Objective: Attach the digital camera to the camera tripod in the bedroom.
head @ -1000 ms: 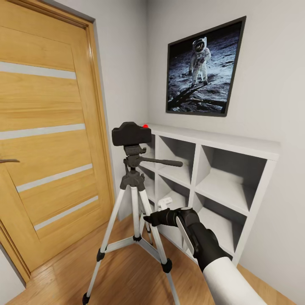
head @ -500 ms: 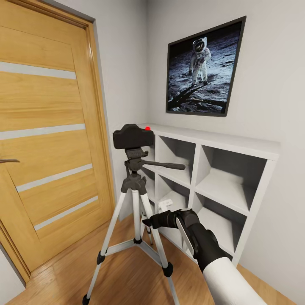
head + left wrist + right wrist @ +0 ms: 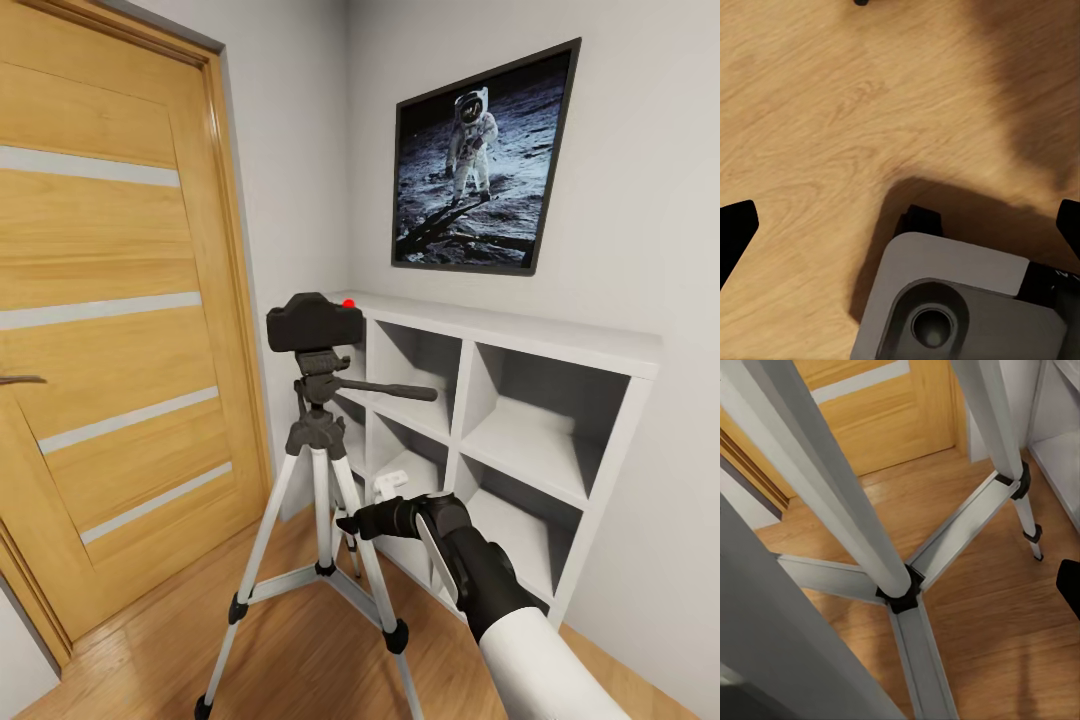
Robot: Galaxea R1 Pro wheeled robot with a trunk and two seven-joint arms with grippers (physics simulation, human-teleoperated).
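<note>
The digital camera sits on the black head of the camera tripod, red button up, and compared with a second ago camera and head have shifted slightly toward the shelf and then come to rest: the last half second shows no further motion. Judged from this, the camera looks seated on the mount and the attaching step appears done or nearly so, though the frames cannot show whether it is locked. The tripod stands on the light wood floor of the bedroom corner, its pan handle pointing toward the white cube shelf. The right tool hangs low beside the tripod's near legs, above the height of the centre brace, holding nothing; how wide it stands I cannot tell, since only one dark fingertip shows at the edge of the right wrist view, which looks past the silver legs to the brace hub. The left tool points down at bare floor, its fingertips wide apart and empty. Around stand the wooden door to the left and the astronaut picture above the shelf. The legs beside the right arm are the hazard: a careless withdrawal could knock the stand.
</note>
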